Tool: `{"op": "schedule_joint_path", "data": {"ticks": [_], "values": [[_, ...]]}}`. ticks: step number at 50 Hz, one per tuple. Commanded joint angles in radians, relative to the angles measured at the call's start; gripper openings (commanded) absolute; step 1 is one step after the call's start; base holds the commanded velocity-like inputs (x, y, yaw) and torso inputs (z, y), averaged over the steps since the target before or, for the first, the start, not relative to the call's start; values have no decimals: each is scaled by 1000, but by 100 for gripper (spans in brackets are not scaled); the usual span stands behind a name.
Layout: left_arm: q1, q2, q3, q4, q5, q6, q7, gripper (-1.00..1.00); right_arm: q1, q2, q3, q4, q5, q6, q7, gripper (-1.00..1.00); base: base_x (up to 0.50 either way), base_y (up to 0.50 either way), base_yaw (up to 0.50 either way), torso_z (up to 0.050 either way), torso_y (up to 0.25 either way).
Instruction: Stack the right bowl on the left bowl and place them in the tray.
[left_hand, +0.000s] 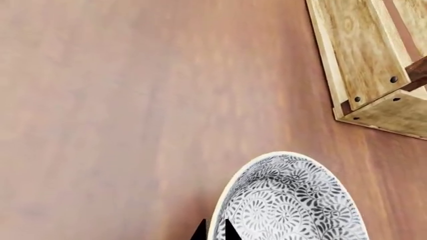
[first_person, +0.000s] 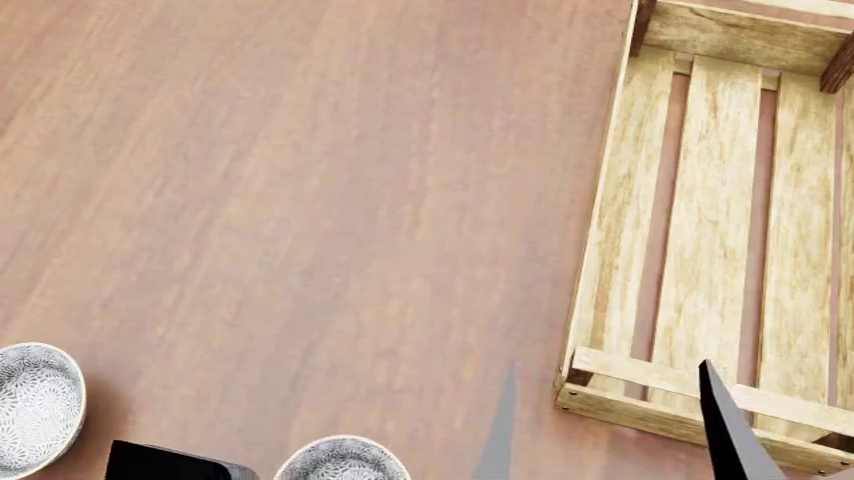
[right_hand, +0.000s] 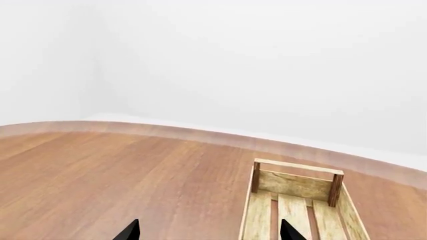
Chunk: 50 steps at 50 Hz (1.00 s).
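left wrist view: reddish-brown wooden table (left_hand: 133, 110) fills the frame; the right bowl (left_hand: 290, 202), patterned grey-white, sits at the lower right, its rim between the two dark tips of the left gripper (left_hand: 213, 231), which seems to pinch it. a tray (left_hand: 363, 65) corner shows upper right.

head view: the left bowl (first_person: 34, 405) lies at the lower left edge, the right bowl at bottom centre, the slatted tray on the right.

right wrist view: the right gripper (right_hand: 210, 231) is spread wide, holding nothing; white walls (right_hand: 233, 65) rise behind the table.

No readable text, labels, brands, numbers or signs on anything in view
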Motion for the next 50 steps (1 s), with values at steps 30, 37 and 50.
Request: {"op": "schedule_joint_path", "data": {"ticks": [30,37,50], "values": [[-50,-126,-196,276,-279,-44,-228,-100,9,12,-23,11,2,-16,13,100,0,0,0,0,0],[-60,-164,-246,293,-340,-41,-261,-100,14,13,-27,13,2,-16,14,100,0,0,0,0,0],[-24,-212,-316,242,-350,8,-235,-100,12,17,-34,19,1,-24,16,100,0,0,0,0,0]]}}
